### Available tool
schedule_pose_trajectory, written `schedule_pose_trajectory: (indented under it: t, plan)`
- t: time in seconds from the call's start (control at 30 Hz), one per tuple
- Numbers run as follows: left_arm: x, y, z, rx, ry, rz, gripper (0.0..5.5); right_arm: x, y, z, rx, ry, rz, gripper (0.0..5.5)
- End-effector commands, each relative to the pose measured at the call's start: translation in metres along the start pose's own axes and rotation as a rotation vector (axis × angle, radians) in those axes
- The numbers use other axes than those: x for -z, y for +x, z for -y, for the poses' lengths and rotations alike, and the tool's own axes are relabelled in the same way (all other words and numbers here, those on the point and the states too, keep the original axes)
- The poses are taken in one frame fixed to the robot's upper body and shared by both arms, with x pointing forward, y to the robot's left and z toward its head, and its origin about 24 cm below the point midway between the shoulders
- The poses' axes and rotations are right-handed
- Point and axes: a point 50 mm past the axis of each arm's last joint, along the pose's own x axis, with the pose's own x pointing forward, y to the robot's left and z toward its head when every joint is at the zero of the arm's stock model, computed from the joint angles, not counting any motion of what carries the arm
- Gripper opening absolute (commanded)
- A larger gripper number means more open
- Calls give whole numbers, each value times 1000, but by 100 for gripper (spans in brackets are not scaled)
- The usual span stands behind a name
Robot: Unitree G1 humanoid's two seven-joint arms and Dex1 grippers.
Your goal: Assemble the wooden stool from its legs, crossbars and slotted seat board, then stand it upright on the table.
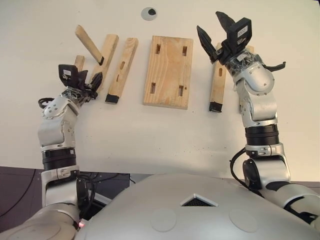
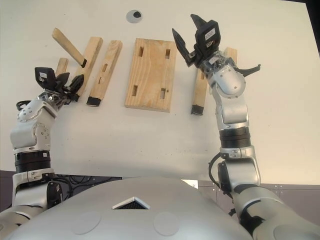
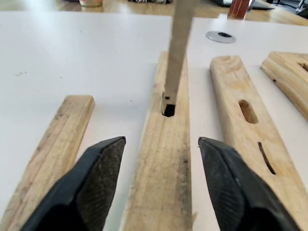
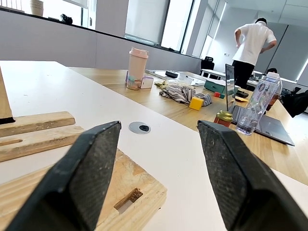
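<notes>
The slotted seat board (image 1: 168, 71) lies flat in the middle of the white table (image 1: 150, 130). To its left are two wooden legs: one (image 1: 106, 55) with a crossbar (image 1: 89, 44) stuck in its slot and leaning left, the other (image 1: 122, 70) lying loose beside it. A short piece (image 1: 79, 62) lies farther left. My left gripper (image 1: 82, 80) is open at the near end of the leg (image 3: 163, 159) that carries the crossbar (image 3: 180, 43), one finger on each side. My right gripper (image 1: 211, 25) is open, raised over a leg (image 1: 218, 82) right of the board.
A grey round grommet (image 1: 149, 13) sits in the table behind the board. Another wooden piece (image 1: 249, 50) lies partly hidden behind my right wrist. Beyond the table's far side stand desks with a cup (image 4: 136, 69), a bottle (image 4: 257, 107) and other clutter.
</notes>
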Motion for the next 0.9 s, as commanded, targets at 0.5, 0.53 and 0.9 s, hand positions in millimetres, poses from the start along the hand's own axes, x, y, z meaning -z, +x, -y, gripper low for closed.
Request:
schedule_pose_trajectory:
  t: [0.5,0.53,0.9]
  plan:
    - [4,-1,-2,-10,63,-139,206,0,1,0,-2,0,-10,293]
    - [-1,0,-3,-26,68,-112,205,0,1,0,1,1,-10,293]
    - [-98,-1,78,512,-437,347,204,-15,11,9,-31,168,42,293]
